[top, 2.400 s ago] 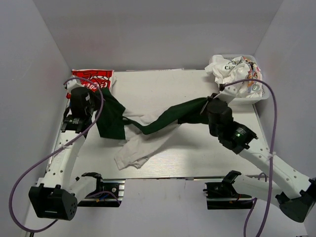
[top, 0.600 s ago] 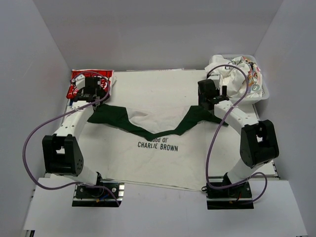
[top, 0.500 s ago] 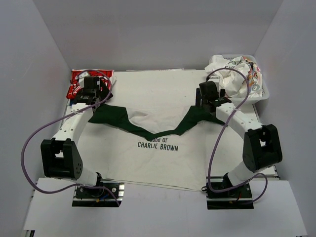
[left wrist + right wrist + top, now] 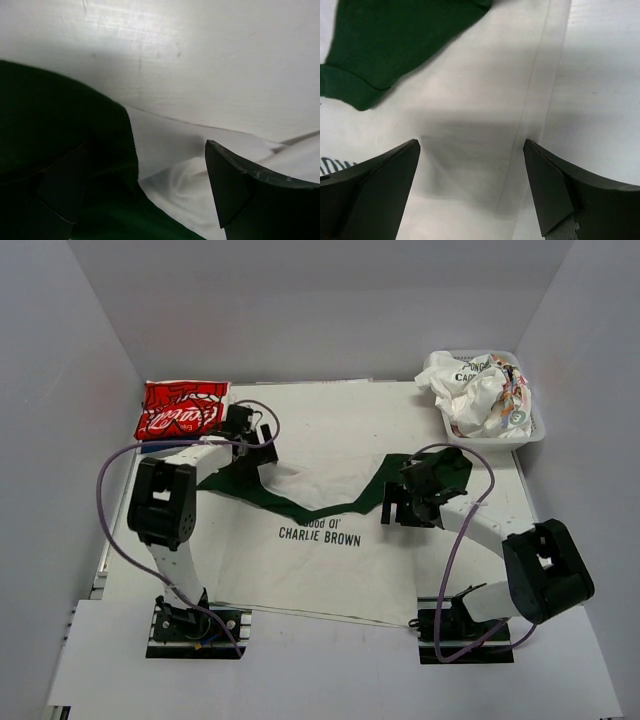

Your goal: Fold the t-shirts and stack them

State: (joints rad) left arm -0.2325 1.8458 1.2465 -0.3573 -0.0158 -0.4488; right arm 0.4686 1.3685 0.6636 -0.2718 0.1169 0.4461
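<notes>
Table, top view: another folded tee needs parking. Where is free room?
Free: the far strip of bare table between the red Coca-Cola shirt and the basket. Crowded: the middle band, where the green part of the Charlie Brown shirt, left gripper and right gripper sit.

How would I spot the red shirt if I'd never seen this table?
Start at the big white shirt spread flat in the middle. Beside its far left corner lies the red shirt. It alone is folded into a neat rectangle, with white script; the green-and-white shirt sprawls unfolded.
</notes>
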